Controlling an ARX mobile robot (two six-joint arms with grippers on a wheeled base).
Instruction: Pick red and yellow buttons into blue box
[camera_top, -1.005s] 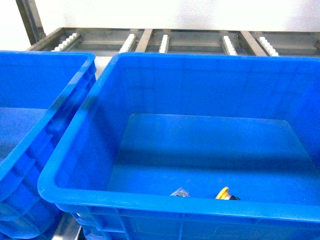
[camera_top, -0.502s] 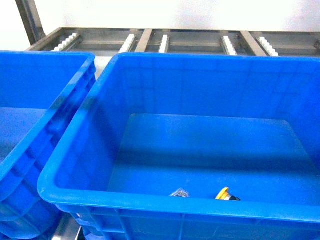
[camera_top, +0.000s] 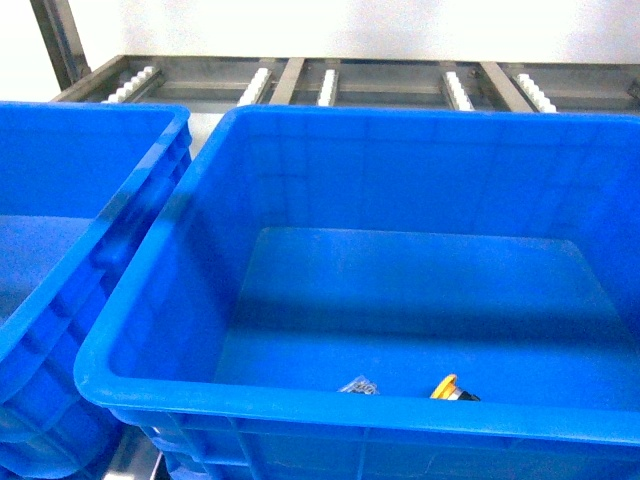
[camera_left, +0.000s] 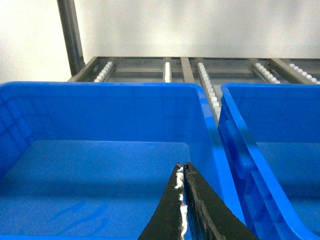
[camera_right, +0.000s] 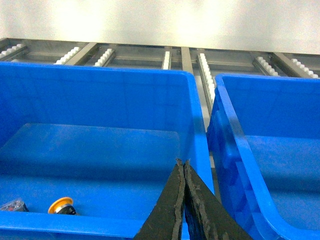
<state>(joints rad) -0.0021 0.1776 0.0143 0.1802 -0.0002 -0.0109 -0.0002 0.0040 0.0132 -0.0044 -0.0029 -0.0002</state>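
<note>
A deep blue box (camera_top: 400, 170) fills the middle of the head view. The yellow button (camera_top: 446, 387) lies on its side on the floor of this box, against the near wall; the right wrist view shows it too (camera_right: 60, 204). A small clear-and-dark part (camera_top: 359, 384) lies just left of it. That part is likely the red button. My right gripper (camera_right: 181, 161) is shut and empty, raised over the box's right near corner. My left gripper (camera_left: 181, 165) is shut and empty, over the neighbouring left crate (camera_left: 100, 110). Neither gripper shows in the head view.
A second deep blue crate (camera_top: 60, 160) stands tight against the box's left side, and a third (camera_right: 270, 110) stands to its right. Behind them runs a metal rack with white rollers (camera_top: 330, 80) and a pale wall. A steel post (camera_left: 70, 35) rises at the back left.
</note>
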